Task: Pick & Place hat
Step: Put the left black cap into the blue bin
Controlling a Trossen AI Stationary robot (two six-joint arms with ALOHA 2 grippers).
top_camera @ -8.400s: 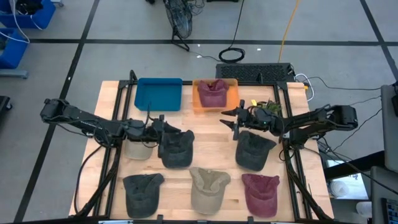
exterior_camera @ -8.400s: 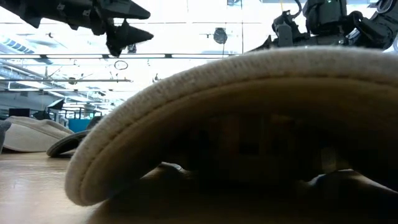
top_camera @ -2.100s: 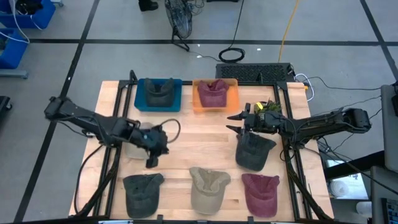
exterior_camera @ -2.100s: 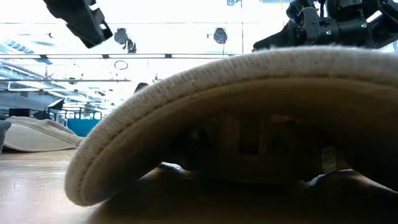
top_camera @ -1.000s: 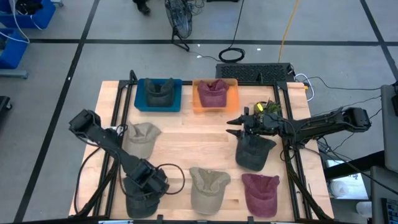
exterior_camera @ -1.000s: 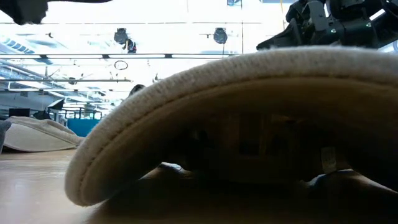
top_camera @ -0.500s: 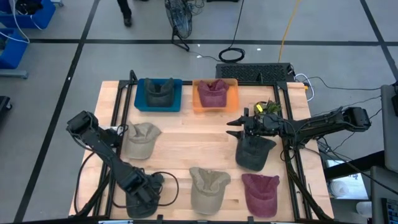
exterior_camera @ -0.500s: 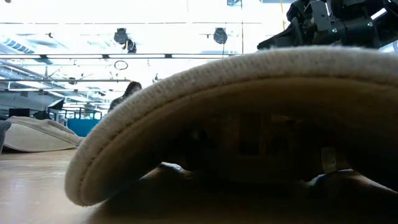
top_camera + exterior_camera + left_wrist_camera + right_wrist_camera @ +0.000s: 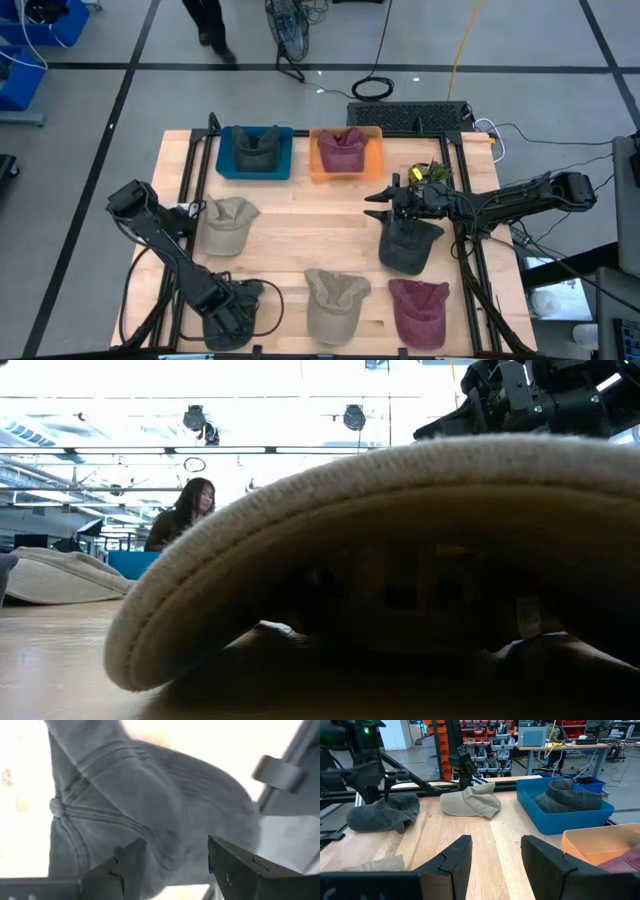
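My left gripper (image 9: 228, 312) is low over the dark grey hat (image 9: 232, 318) at the table's near-left corner. In the left wrist view it is open (image 9: 175, 840), one finger on each side of a bulge of the crown (image 9: 170, 815), near the top button (image 9: 56, 807). The right wrist view shows it (image 9: 379, 782) coming down on that hat (image 9: 385, 815). My right gripper (image 9: 372, 200) hangs open (image 9: 495, 840) above the table's middle, beside another dark grey hat (image 9: 405, 245). A dark hat lies in the blue tray (image 9: 225, 160), a maroon one in the orange tray (image 9: 318, 165). My left gripper comes at the dark grey hat's crown (image 9: 170, 815) from above with its fingers spread to either side of a raised fold. Whether the fingers (image 9: 127, 862) touch the cloth, I cannot tell. The hat lies flat on the table.
A beige hat (image 9: 228, 222) lies at the left, another beige hat (image 9: 333, 300) near the front centre, its brim (image 9: 400, 510) filling the low view, and a maroon hat (image 9: 418, 310) at the near right. A person (image 9: 185, 510) walks in the room behind.
My left gripper has moved toward the table's near edge and down onto the near-left dark grey hat. A dark grey hat has gone from the table into the blue tray; the other hats have stayed where they were. A person has come into the low view behind the table.
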